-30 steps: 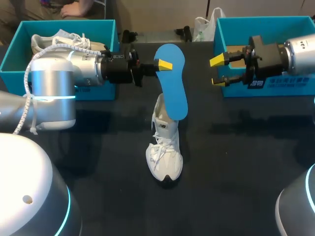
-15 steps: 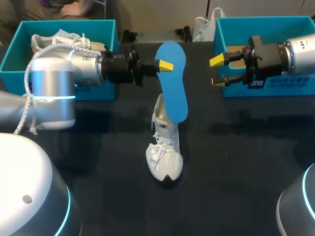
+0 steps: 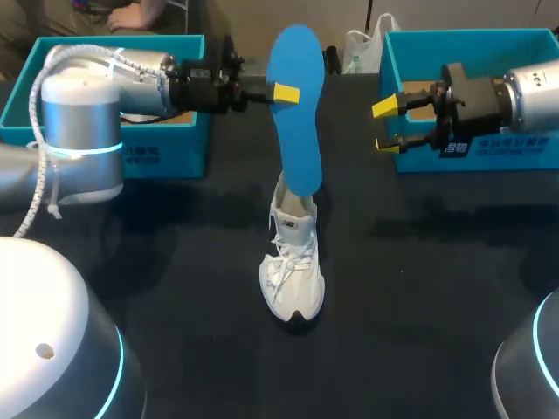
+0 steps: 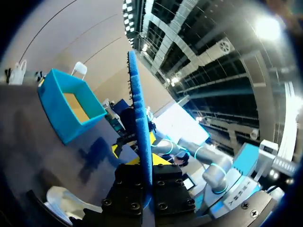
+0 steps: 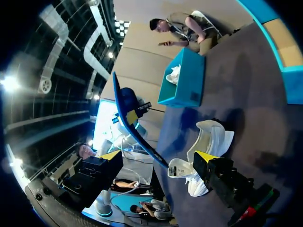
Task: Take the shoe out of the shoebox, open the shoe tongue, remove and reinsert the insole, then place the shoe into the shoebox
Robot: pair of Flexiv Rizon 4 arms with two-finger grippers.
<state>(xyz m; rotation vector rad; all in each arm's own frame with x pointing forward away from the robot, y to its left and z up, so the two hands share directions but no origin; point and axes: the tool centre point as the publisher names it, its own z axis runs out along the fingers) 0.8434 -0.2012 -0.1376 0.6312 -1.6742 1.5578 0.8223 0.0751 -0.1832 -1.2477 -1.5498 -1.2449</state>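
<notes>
Gripping the blue insole (image 3: pixel 293 113) near its upper end, the left gripper (image 3: pixel 284 92) is clamped on it in the upper middle of the head view. The insole hangs nearly upright, its lower end at the opening of the white shoe (image 3: pixel 293 262), which stands on the dark table (image 3: pixel 419 288) at the frame's centre. The right gripper (image 3: pixel 388 127) hovers at upper right, fingers wide apart and holding nothing, beside the right shoebox (image 3: pixel 472 39). The left shoebox (image 3: pixel 166 159) sits at upper left.
</notes>
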